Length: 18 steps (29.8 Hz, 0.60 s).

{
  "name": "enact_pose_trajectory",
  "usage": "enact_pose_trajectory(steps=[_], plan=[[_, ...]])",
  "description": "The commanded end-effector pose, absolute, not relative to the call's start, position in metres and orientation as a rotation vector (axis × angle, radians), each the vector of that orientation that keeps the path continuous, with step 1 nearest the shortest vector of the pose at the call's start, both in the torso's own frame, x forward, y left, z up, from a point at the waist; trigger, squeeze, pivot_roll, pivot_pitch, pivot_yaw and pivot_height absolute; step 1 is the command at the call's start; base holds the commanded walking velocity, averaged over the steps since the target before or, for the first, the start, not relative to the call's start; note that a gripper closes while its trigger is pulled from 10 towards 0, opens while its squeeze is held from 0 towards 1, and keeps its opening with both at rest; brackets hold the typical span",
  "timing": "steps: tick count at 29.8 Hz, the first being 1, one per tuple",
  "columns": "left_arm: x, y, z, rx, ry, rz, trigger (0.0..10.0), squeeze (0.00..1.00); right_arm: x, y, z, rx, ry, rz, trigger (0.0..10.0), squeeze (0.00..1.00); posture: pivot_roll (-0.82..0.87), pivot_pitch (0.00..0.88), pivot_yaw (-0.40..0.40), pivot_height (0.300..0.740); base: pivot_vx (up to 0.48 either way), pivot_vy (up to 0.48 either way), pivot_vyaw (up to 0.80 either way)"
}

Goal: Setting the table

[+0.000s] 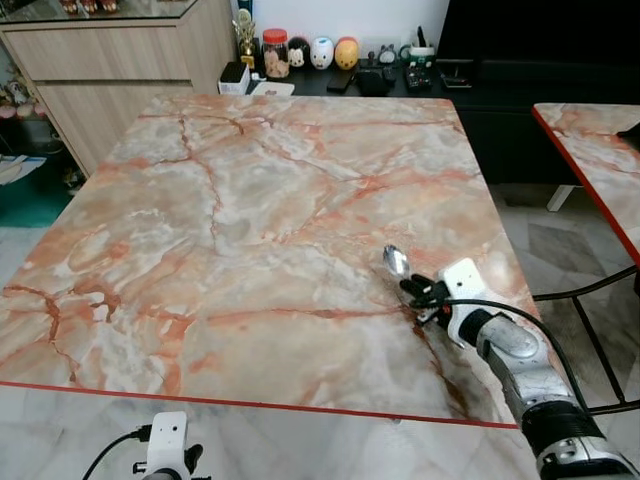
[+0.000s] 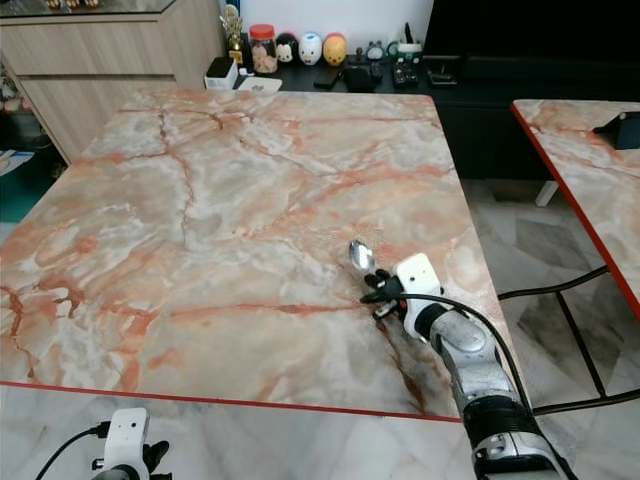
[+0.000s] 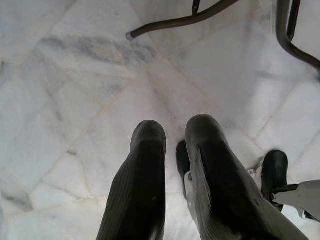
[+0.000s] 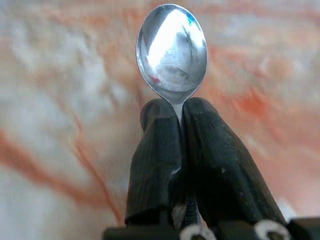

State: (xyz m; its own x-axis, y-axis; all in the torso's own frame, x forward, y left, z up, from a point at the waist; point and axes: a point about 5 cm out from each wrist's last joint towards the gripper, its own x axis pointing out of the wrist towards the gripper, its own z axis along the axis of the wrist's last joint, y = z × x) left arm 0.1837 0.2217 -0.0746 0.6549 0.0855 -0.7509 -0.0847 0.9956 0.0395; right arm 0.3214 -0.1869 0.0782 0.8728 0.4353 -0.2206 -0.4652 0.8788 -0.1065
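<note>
The spoon (image 4: 172, 52) sits pinched by its neck between the closed fingers of the right gripper (image 1: 420, 291), bowl forward, over the marble table (image 1: 250, 230) near its right edge. Wide bare tabletop stretches away to the left and ahead. The left gripper (image 3: 175, 150), fingers nearly together and empty, hangs below the table's near red edge, above the floor (image 3: 75, 75).

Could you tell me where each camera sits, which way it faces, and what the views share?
Left eye view: head, facing forward and down at the marble table; right hand holds a spoon above it.
Right eye view: head, same scene, same arm.
Left wrist view: along the left hand down at the floor.
Right wrist view: along the right hand's fingers, clamped on the spoon's neck.
The eye views and right wrist view share the spoon.
</note>
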Motion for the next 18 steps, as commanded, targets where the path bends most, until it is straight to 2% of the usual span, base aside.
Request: enact_pose_trajectory(steps=[1,9,10,12,18], plan=[[0.180,0.221,-0.077,0.003,0.873,0.092,10.0,0.00,0.323,-0.184,0.088,-0.153,0.149,0.460,10.0,0.00,-0.06,0.000,0.017,0.740,0.000,0.000,0.00],[0.175,0.221,-0.079,0.005,0.887,0.091,10.0,0.00,0.323,-0.170,0.111,-0.136,-0.045,0.334,10.0,0.00,-0.07,0.000,0.009,0.740,0.000,0.000,0.00],[0.174,0.221,-0.080,0.006,0.888,0.090,10.0,0.00,0.323,-0.172,0.112,-0.137,-0.065,0.287,10.0,0.00,-0.06,0.000,0.009,0.740,0.000,0.000,0.00],[0.172,0.223,-0.081,0.014,0.893,0.089,10.0,0.00,0.321,-0.181,0.118,-0.095,-0.151,0.068,10.0,0.00,-0.06,0.000,0.003,0.740,0.000,0.000,0.00],[0.166,0.223,-0.084,0.055,0.920,0.076,10.0,0.00,0.299,-0.188,0.109,-0.063,-0.185,-0.054,10.0,0.00,-0.04,0.000,-0.006,0.740,0.000,0.000,0.00]])
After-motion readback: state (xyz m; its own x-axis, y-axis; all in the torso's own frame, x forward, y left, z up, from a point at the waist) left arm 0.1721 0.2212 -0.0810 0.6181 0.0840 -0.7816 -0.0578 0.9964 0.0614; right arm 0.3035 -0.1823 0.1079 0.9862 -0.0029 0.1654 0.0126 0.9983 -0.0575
